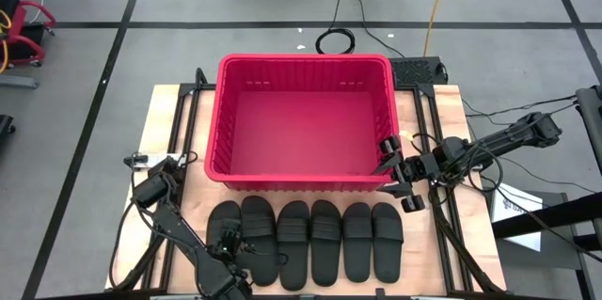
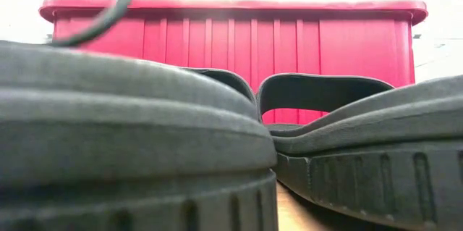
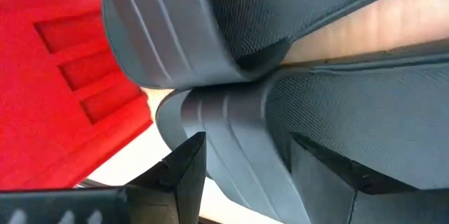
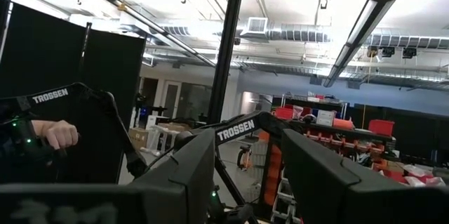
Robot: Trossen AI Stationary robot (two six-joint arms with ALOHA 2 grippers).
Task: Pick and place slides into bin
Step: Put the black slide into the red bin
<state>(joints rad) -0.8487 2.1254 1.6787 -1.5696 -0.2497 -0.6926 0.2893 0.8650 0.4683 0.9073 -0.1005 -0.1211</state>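
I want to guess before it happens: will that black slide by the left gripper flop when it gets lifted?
Probably a little. The slide looks rubbery, so its sole may bend. The left gripper has fingers straddling the wide ribbed strap, which likely aids grip. It looks light.

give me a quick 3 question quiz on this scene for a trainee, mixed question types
1. True or false: the red bin already holds a slide.
2. How many slides lie in the row on the table in front of the bin?
3. Which gripper is down at the slides? A) left gripper B) right gripper C) both

Key
1. False: the high view shows the bin's floor bare.
2. Six, side by side.
3. A: the left gripper is over the leftmost slides, with a ribbed strap between its open fingers in the left wrist view; the right gripper waits open by the bin's right front corner.
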